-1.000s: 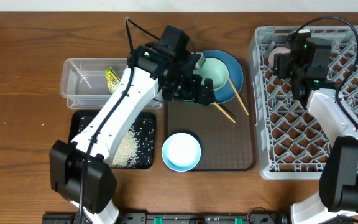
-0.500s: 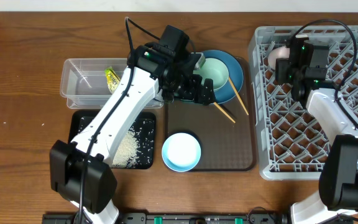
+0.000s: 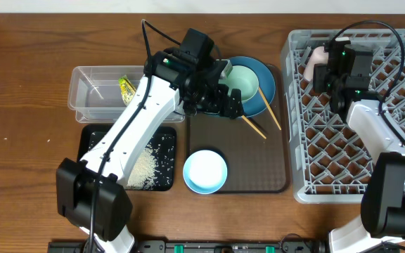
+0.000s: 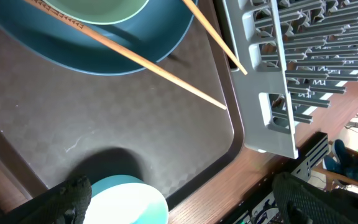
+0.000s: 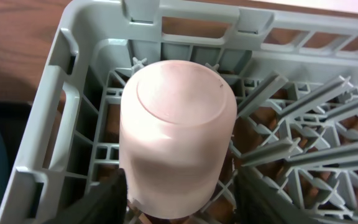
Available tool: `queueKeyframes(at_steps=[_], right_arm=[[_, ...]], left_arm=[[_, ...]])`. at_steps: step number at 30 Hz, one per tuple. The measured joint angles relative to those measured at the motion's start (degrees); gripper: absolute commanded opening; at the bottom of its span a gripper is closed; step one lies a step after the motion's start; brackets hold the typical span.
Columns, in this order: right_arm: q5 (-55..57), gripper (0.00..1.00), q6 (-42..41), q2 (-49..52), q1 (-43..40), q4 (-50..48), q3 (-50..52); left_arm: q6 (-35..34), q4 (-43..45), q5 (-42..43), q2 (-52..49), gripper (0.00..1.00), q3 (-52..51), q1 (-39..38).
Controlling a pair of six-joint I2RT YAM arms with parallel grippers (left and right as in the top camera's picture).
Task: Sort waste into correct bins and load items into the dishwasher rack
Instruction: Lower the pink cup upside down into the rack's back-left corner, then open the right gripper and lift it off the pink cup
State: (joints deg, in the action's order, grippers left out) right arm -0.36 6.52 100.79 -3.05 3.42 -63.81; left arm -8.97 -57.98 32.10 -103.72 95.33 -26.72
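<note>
The small pink cup (image 5: 179,130) stands upside down in the back left corner of the grey dishwasher rack (image 5: 73,106). My right gripper (image 5: 182,205) is shut on it, one finger on each side. In the overhead view the cup (image 3: 317,55) shows just beyond the right gripper (image 3: 327,70). My left gripper (image 4: 185,208) is open and holds nothing. It hovers over the brown tray (image 4: 104,124), with the white and light-blue bowl (image 4: 126,202) below it. Two chopsticks (image 3: 269,112) lean on the dark blue plate (image 3: 267,81), which carries the mint bowl (image 3: 243,81).
The clear tub (image 3: 93,91) at the back left holds the yellow-green wrapper (image 3: 126,89). Rice (image 3: 146,165) lies heaped in the black tray (image 3: 93,140) in front of it. The rack (image 3: 357,140) fills the right side, its pegs standing up across the floor.
The right gripper's fingers have drawn in onto the pink cup, and the cup has shifted slightly toward the rack's back corner. The left arm has not moved.
</note>
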Motion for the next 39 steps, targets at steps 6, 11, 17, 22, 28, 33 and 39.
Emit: queueKeyframes(at_steps=[6,11,17,22,28,33,39], right_arm=[[0.0,0.61,0.0,-1.11,0.0,-1.4,0.0],[-0.24,0.41,0.2,-5.57,0.0,-3.17,0.0],[-3.85,0.1,0.11,-8.94,0.0,-7.8,-0.52],[-5.44,0.05,0.24,-7.1,0.0,-13.33,-0.66],[-5.86,0.07,0.39,-0.24,-0.22,-18.6,-0.83],[-5.49,0.09,0.39,5.7,-1.11,-17.7,-0.83],[-5.29,0.11,0.42,6.16,-1.22,-13.66,-1.38]], left_arm=[[0.0,0.0,0.0,0.0,0.96,0.0,0.0],[0.0,0.0,0.02,0.0,0.96,0.0,0.0],[0.0,0.0,0.0,0.0,0.96,0.0,0.0],[0.0,0.0,-0.17,0.0,0.96,0.0,0.0],[0.0,0.0,-0.2,0.0,0.96,0.0,0.0],[0.0,0.0,-0.2,0.0,0.96,0.0,0.0],[0.0,0.0,-0.24,0.0,0.96,0.0,0.0]])
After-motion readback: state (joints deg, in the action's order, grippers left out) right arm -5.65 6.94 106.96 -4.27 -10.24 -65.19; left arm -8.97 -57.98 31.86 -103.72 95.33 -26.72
